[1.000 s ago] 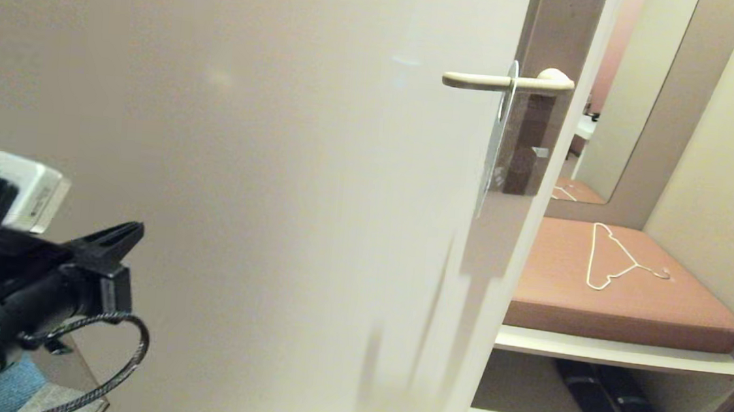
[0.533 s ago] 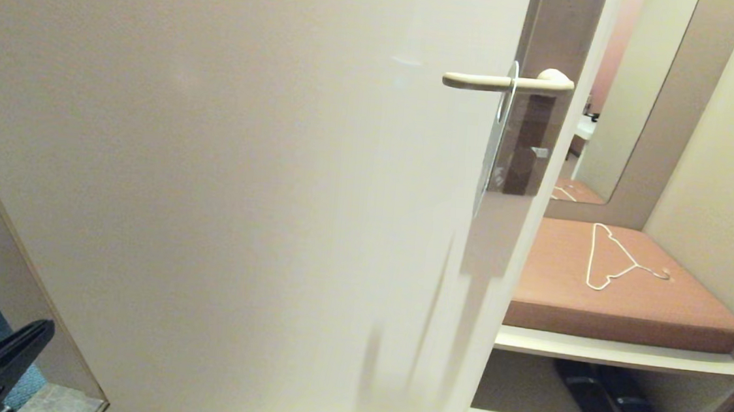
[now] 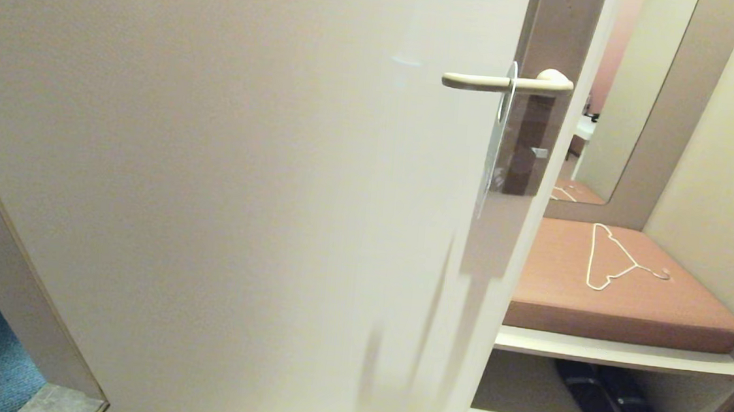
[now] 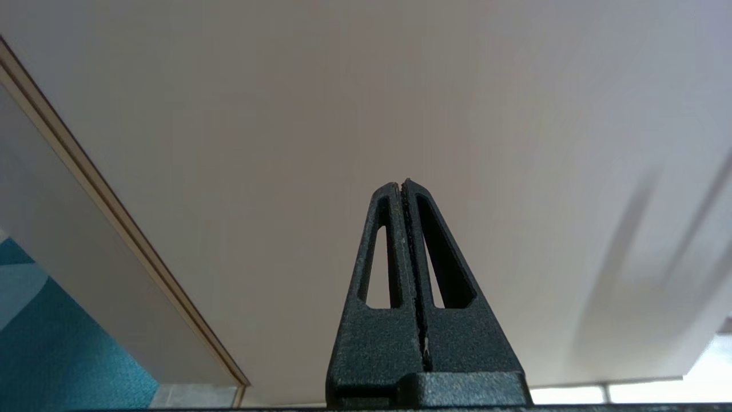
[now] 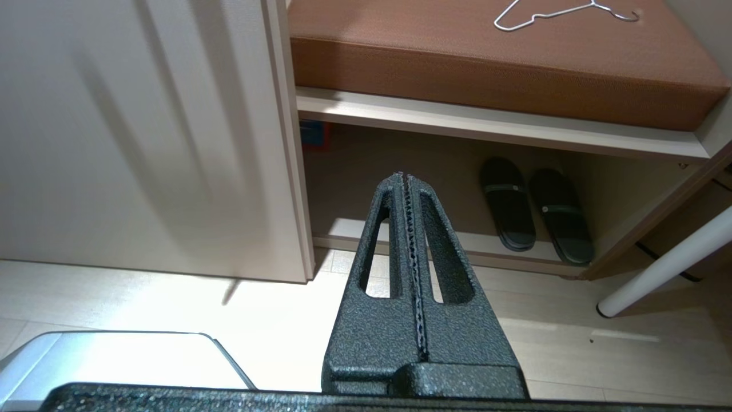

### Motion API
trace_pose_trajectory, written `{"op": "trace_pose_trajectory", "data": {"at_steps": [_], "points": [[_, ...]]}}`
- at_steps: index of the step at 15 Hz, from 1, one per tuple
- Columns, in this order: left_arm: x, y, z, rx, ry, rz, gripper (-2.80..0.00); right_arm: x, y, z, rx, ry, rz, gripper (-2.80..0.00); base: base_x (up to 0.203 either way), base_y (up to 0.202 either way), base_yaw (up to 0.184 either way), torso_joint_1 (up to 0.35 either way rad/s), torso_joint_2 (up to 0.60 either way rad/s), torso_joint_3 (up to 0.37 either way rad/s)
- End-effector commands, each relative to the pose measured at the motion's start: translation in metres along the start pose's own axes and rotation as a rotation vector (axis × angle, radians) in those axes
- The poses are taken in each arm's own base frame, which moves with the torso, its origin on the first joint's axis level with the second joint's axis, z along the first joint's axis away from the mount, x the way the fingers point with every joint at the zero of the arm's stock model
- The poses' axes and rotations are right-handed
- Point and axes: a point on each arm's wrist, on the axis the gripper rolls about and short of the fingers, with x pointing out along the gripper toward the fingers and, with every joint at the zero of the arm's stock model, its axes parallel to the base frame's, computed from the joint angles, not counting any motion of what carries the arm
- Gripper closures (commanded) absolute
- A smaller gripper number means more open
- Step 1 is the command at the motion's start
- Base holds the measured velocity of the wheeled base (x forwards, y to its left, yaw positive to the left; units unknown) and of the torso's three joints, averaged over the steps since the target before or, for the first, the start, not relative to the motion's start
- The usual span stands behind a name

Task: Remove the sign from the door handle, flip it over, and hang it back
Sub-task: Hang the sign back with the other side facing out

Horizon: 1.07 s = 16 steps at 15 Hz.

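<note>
Pale door panel [image 3: 225, 175] is filling most of the head view. On its slim cream metal door handle [image 3: 481, 81] the flat card sign [image 3: 493, 150] is hanging edge-on, its text unreadable. Left gripper [image 4: 405, 184], barely showing at the lower corner, and right gripper [image 5: 405, 175] are both sitting closed, empty.

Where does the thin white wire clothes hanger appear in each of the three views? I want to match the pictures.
Head view: the wire hanger lies flat on the brown cushion, right of the door.
Left wrist view: not in it; only the door and the left gripper, shut.
Right wrist view: the hanger lies on the cushion, at the picture's upper edge, beyond the shut right gripper.
Shared landmark: the black slippers under the shelf.
</note>
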Motion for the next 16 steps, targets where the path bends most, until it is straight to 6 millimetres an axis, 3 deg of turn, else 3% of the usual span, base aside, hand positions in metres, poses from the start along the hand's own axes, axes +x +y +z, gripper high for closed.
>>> {"op": "trace_pose_trajectory", "data": {"at_steps": [1, 3, 7, 16], "points": [[-0.021, -0.001, -0.011, -0.001, -0.054, 0.044, 0.0, 0.0, 0.0, 0.0, -0.001, 0.001, 0.0, 0.0, 0.0, 0.0, 0.0, 0.0, 0.0, 0.0], [-0.03, -0.005, -0.028, -0.001, 0.03, 0.042, 0.0, 0.0, 0.0, 0.0, -0.001, 0.001, 0.0, 0.0, 0.0, 0.0, 0.0, 0.0, 0.0, 0.0], [-0.043, -0.008, -0.043, -0.007, -0.002, 0.031, 0.0, 0.0, 0.0, 0.0, -0.001, 0.001, 0.0, 0.0, 0.0, 0.0, 0.0, 0.0, 0.0, 0.0], [-0.046, -0.008, -0.046, -0.046, -0.02, 0.033, 0.0, 0.0, 0.0, 0.0, -0.001, 0.001, 0.0, 0.0, 0.0, 0.0, 0.0, 0.0, 0.0, 0.0]]}}
